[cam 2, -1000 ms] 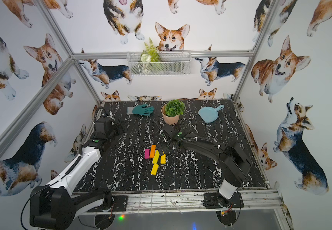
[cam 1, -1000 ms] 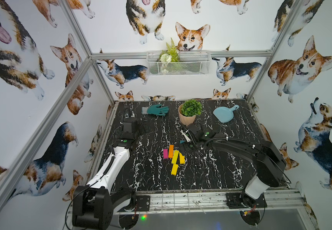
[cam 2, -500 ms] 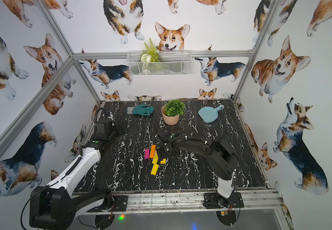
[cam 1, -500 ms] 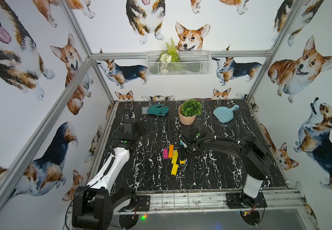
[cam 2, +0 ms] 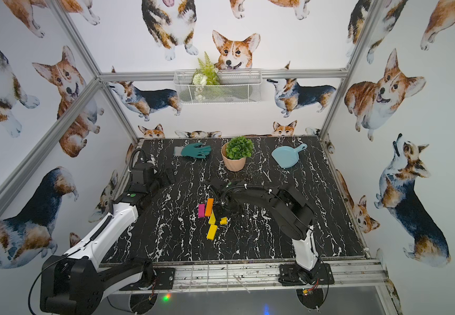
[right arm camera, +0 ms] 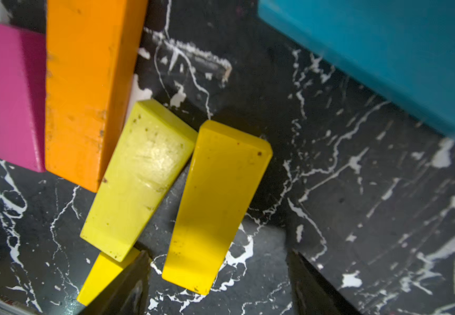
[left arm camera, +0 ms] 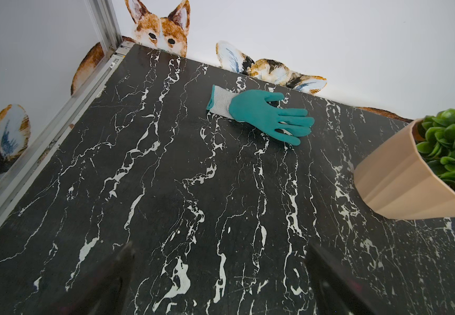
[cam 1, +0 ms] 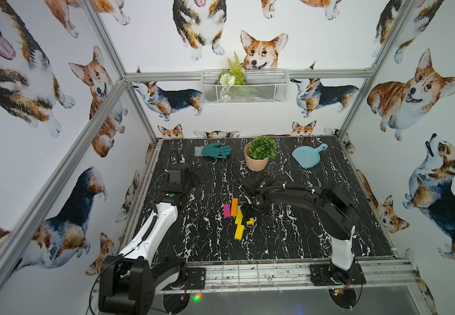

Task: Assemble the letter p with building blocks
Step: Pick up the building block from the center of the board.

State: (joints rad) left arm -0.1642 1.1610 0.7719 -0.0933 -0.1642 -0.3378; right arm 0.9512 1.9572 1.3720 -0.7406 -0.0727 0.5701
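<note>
Low in the right-wrist frame, my right gripper (right arm camera: 218,255) straddles the deep-yellow block (right arm camera: 215,207), jaws spread and not yet gripping, placed, I judge, to pinch its long sides. Upper right lies the teal block (right arm camera: 384,54). My left gripper (left arm camera: 218,259) hangs spread and empty.

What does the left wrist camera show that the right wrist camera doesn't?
Only the left wrist view: the glove, the potted plant and the wall.
Only the right wrist view: the pink block, orange block, yellow blocks and teal block, close up.
Both: the table and each arm's own open gripper, the left gripper and the right gripper.
</note>
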